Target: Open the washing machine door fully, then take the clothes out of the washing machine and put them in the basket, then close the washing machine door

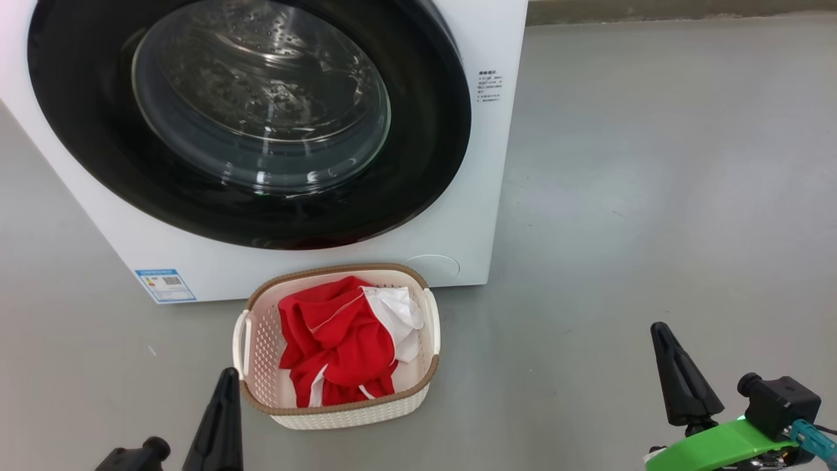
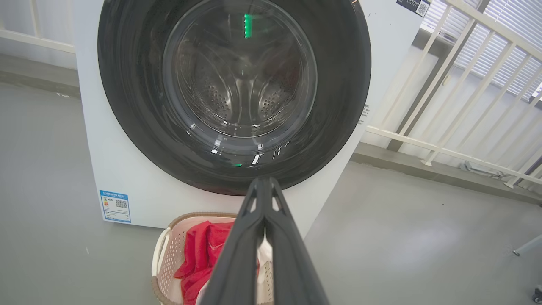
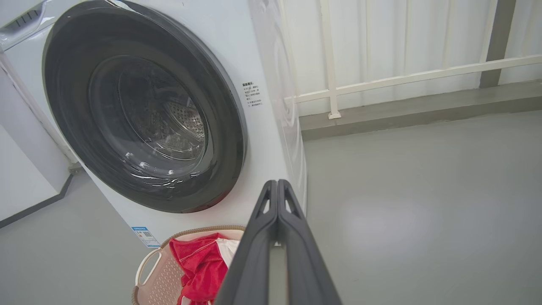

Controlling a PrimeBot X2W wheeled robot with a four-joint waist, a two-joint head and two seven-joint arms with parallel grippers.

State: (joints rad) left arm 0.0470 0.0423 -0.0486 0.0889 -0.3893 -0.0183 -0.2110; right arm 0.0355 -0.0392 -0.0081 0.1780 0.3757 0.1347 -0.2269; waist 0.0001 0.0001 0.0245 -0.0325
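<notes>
The bright red fabric clothes with white trim and white panels (image 1: 337, 340) lie heaped inside the small cream-white perforated plastic basket with a brown woven-look rim (image 1: 258, 353), which stands on the grey floor (image 1: 654, 196) just before the front of the big white boxy washing machine (image 1: 314, 268), below the door's lower edge. The large round washing machine door, a glossy black ring around a bulging clear glass window (image 1: 261, 104), sits shut against the machine's front, and the perforated steel drum shows through the glass. A small blue label sticker (image 1: 165, 285) marks the machine's lower left corner. In the head view the left gripper (image 1: 229, 376) rises at the basket's near left corner and the right gripper (image 1: 659, 333) stands well apart to the right over bare floor, a green part (image 1: 719, 445) on its wrist. Each wrist view shows its own jaws clenched together on nothing: left gripper (image 2: 263, 183), right gripper (image 3: 277, 184). The wrist views add a white railing (image 2: 444, 106) (image 3: 381, 80) beyond the machine's right side, and the left wrist view catches a green light mirrored in the glass (image 2: 247, 25).
</notes>
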